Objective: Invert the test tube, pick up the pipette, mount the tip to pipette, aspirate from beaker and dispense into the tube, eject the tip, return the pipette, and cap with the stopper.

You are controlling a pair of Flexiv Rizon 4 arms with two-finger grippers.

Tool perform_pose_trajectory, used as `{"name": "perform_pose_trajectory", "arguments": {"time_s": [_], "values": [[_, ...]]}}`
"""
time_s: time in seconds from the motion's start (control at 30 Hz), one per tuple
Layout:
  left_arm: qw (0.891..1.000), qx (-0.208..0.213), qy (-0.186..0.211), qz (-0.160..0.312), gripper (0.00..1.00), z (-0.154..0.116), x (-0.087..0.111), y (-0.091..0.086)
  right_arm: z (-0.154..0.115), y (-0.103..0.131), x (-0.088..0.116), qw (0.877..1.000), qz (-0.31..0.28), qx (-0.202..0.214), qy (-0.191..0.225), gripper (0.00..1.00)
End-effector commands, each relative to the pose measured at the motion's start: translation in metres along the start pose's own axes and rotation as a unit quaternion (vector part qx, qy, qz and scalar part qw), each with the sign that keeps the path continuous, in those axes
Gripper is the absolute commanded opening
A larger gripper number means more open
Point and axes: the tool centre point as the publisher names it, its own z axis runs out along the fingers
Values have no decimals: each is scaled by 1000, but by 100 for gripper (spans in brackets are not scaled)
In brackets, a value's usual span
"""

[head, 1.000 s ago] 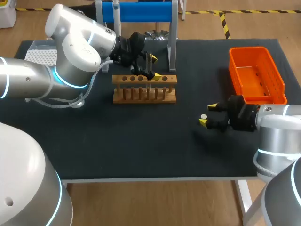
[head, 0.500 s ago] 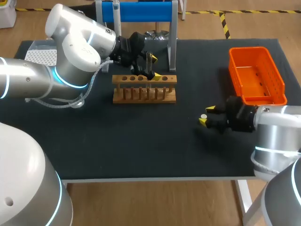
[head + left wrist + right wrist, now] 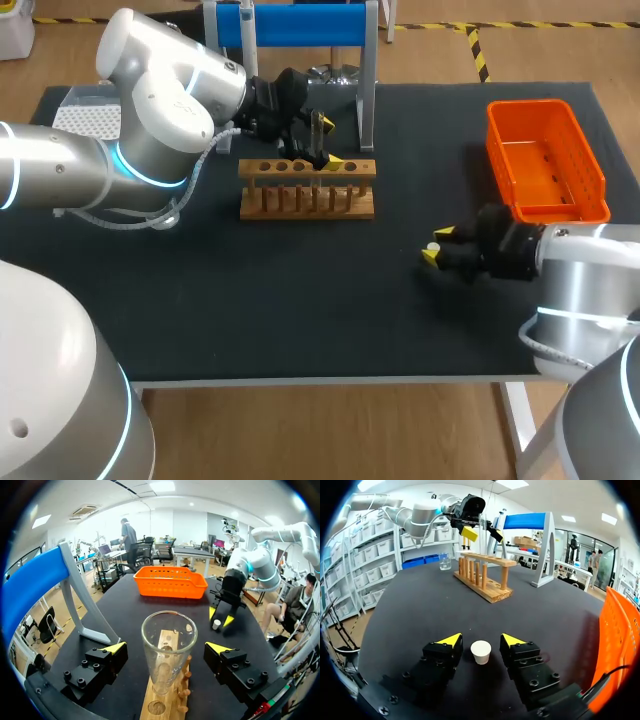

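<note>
Orange basket (image 3: 546, 166) at black table's (image 3: 250, 295) far right corner.

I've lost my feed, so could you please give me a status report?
Left gripper open, straddling test tube in rack. Right gripper open around stopper on table. Nothing blocking.

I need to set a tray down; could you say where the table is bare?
Bare: between the wooden rack and the near edge, left of the right gripper. Crowded: behind the rack, around the left gripper.
</note>
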Motion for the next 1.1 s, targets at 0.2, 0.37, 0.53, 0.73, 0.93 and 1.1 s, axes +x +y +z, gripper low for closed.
{"name": "perform_pose_trajectory", "arguments": {"time_s": [0.2,0.37,0.53,0.73,0.93,1.1], "values": [[1000,-1,2,0,100,0,-1,0,4,-2,0,1000,0,4,-1,47],[1000,-1,2,0,100,0,-1,0,4,-2,0,1000,2,4,-1,46],[1000,-1,2,0,100,0,-1,0,5,-2,-1,1000,5,4,-1,45],[1000,-1,2,0,100,0,-1,0,6,-2,-2,1000,7,5,-1,43],[1000,-1,2,0,100,0,-1,0,7,-3,-2,1000,8,5,-2,43],[1000,-1,2,0,100,0,-1,0,7,-3,-3,1000,9,4,-3,40]]}}
